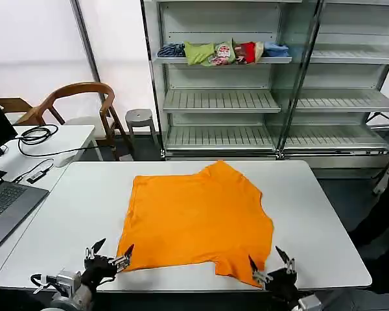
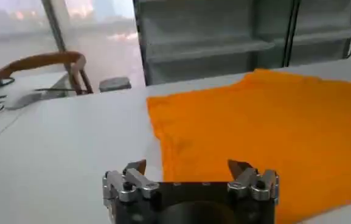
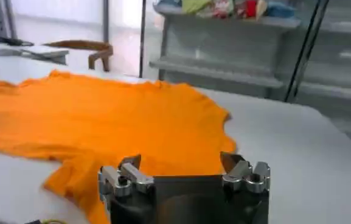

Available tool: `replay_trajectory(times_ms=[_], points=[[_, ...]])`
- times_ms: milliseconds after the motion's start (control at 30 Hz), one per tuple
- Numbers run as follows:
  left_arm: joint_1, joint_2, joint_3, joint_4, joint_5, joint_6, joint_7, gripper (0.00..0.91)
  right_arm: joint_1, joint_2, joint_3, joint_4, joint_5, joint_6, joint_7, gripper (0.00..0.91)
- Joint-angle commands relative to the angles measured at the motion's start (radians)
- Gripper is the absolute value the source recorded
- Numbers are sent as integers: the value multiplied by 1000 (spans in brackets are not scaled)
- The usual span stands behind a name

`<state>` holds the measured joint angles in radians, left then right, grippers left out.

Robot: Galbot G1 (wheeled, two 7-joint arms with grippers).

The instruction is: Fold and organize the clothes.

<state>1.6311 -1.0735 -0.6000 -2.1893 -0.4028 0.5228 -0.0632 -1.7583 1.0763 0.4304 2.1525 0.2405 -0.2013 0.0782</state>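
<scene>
On my head feed the left hand (image 1: 109, 251) is a dark block with two thin, pointed black fingers and silvery metal hardware at their roots; a black cable loops beside its pale grey cylindrical wrist. The right hand (image 1: 268, 258) matches it. Up close, both wrist feeds show bright metal knuckle brackets with round screws on a black housing.

1. The T-shirt (image 1: 198, 220) is soft matt cloth, bright orange, lying in gentle wrinkles.
2. Under it, the table (image 1: 324, 214) top looks smooth, pale and faintly sheened.
3. The left gripper (image 2: 187, 167) has dark fingers and silvery metal brackets on a dark matt body.
4. The right gripper (image 3: 181, 163) looks the same: shiny metal on matt black.
5. The chair (image 1: 78, 97) looks like glossy brown wood.
</scene>
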Motion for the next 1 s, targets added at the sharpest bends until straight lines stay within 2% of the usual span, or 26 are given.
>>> replay_trajectory(times_ms=[33, 467, 967, 1000], points=[[48, 8, -11, 12, -40, 53, -35, 907, -61, -8, 1, 13, -1, -8, -7, 907], [17, 1, -25, 106, -61, 53, -23, 907, -45, 8, -7, -29, 3, -2, 20, 907], [28, -2, -30, 93, -62, 53, -3, 907, -23, 24, -28, -50, -8, -9, 37, 907], [29, -1, -31, 92, -57, 53, -4, 907, -23, 23, -26, -51, -9, -9, 31, 786]])
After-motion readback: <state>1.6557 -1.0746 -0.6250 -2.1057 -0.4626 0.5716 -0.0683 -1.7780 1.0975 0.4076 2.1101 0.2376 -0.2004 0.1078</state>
